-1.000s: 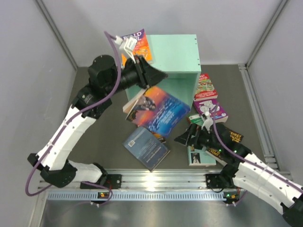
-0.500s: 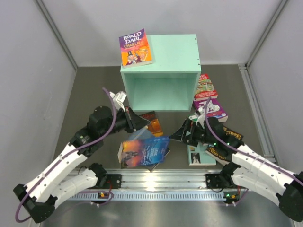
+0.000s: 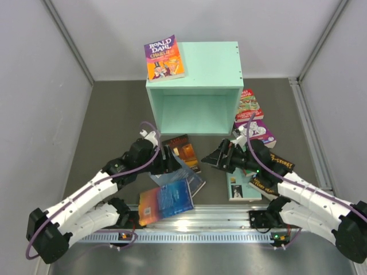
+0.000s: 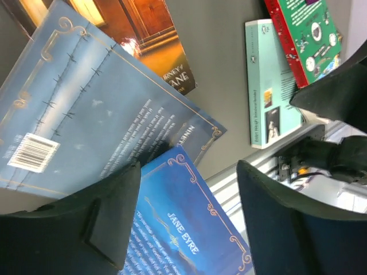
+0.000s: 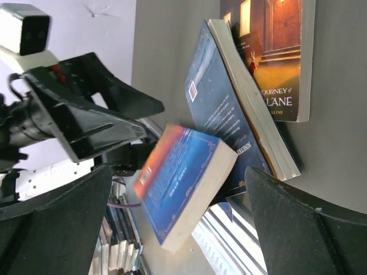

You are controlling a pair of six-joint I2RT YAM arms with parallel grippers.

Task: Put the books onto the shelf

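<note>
The mint-green shelf (image 3: 195, 86) stands at the back with its open front toward me; a purple book (image 3: 164, 57) lies on its top. My left gripper (image 3: 172, 160) (image 4: 188, 172) is open, low over the books. Just below it a blue-orange book (image 3: 166, 201) (image 4: 183, 229) (image 5: 178, 177) tilts at the table's near edge, free of the fingers. A grey-blue book (image 3: 192, 179) (image 4: 103, 126) overlaps a dark brown one (image 3: 183, 149) (image 5: 281, 57). My right gripper (image 3: 215, 159) (image 5: 178, 172) is open, facing left, holding nothing.
To the right of the shelf lie a green-red book (image 3: 248, 104), a purple one (image 3: 256, 133), a dark one (image 3: 279, 166) and a teal one (image 3: 239, 190) (image 4: 269, 80). A metal rail (image 3: 218, 220) runs along the near edge. Grey walls close in both sides.
My left arm swung down from the shelf to the table with the blue-orange book, then opened and let it go. The book dropped toward the near-left edge. The right gripper edged left.
</note>
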